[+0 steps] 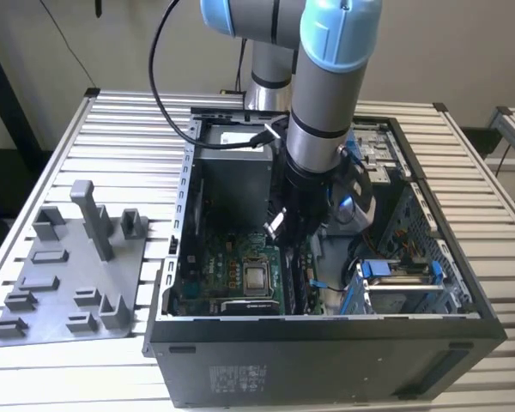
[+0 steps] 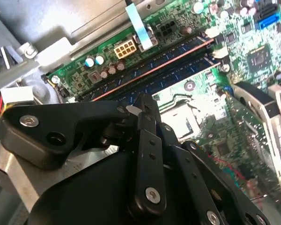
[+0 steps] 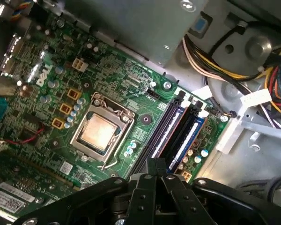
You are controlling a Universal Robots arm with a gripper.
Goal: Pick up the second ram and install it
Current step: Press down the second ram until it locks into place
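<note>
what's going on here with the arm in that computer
A robot arm is reaching down into an open computer case on a slatted table. Its tool sits right over the memory slots beside the processor on the green motherboard. In both wrist views sticks appear to stand in the slots, so the RAM work looks well along. A gray holder plate lies on the table at the exterior view's left.
</note>
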